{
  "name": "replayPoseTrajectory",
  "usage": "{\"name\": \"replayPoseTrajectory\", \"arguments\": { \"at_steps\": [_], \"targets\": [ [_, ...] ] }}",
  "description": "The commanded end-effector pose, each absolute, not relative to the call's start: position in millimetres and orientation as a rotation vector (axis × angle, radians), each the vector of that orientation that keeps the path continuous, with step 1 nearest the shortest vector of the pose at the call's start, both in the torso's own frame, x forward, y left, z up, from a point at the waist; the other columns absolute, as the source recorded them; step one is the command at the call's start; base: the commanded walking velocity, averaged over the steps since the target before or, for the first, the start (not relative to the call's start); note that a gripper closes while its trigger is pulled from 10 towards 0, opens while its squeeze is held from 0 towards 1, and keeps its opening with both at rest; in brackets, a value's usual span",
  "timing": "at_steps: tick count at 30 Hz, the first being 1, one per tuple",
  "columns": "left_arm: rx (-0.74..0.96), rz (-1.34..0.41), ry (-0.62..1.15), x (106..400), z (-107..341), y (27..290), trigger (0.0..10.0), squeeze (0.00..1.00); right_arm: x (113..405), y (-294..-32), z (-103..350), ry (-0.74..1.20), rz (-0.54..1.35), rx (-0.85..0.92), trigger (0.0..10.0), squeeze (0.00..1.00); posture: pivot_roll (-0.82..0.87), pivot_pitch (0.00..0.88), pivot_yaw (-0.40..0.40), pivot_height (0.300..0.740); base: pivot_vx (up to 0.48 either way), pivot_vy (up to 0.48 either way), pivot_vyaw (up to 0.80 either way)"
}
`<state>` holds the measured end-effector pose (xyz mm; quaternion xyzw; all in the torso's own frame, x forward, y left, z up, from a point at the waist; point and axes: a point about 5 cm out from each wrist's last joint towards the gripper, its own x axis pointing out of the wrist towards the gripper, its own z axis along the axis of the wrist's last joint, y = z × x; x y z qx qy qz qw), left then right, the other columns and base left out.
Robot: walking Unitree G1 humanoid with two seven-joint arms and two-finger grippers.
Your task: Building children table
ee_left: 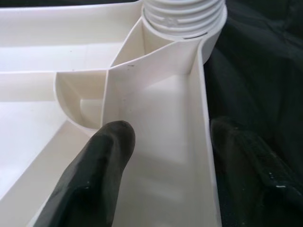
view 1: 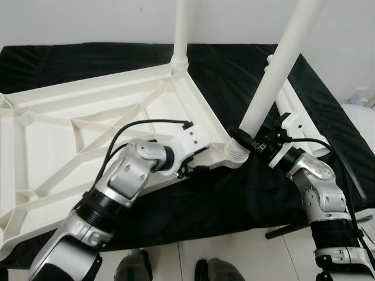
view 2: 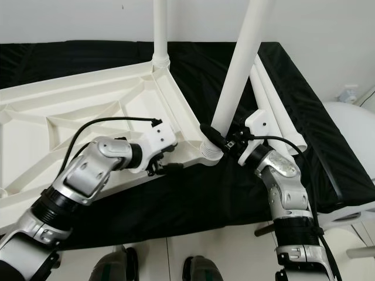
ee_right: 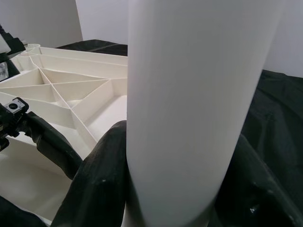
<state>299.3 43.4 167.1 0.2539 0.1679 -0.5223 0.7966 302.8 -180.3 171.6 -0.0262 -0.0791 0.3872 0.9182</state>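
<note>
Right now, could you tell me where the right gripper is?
The right gripper clasps the leaning white leg just above the threaded corner socket, on the scene's right.

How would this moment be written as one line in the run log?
right gripper: shut on table leg at corner socket | left gripper: open astride tabletop edge | far leg: fitted

Smooth, matt white plastic tabletop and leg; creased black cloth.
</note>
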Motion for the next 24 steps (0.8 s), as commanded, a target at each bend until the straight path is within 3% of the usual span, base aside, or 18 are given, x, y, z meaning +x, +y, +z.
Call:
{"name": "replayPoseTrajectory", "arguments": {
  "at_steps": [1, 20, 21, 23, 24],
  "targets": [
    [0.603, -0.841, 0.371, 315, 161, 60, 10.0, 0.0, 298, -174, 158, -0.108, 0.87, -0.05, 10.0, 0.0, 0.02, 0.111, -0.015, 0.74, 0.0, 0.0, 0.0],
    [0.675, -0.973, 0.506, 289, 134, 43, 10.0, 0.0, 301, -177, 159, -0.119, 0.844, -0.06, 10.0, 0.0, 0.02, 0.12, -0.009, 0.74, 0.0, 0.0, 0.0],
    [0.664, -0.966, 0.496, 289, 134, 42, 5.7, 0.0, 302, -176, 159, -0.122, 0.839, -0.057, 10.0, 0.0, 0.02, 0.12, -0.008, 0.74, 0.0, 0.0, 0.0],
    [0.664, -0.966, 0.488, 290, 135, 42, 5.7, 0.0, 302, -176, 159, -0.122, 0.838, -0.056, 10.0, 0.0, 0.02, 0.12, -0.008, 0.74, 0.0, 0.0, 0.0],
    [0.648, -0.958, 0.486, 291, 136, 42, 0.0, 0.0, 302, -176, 159, -0.123, 0.838, -0.057, 10.0, 0.0, 0.02, 0.12, -0.008, 0.74, 0.0, 0.0, 0.0]
  ]
}}
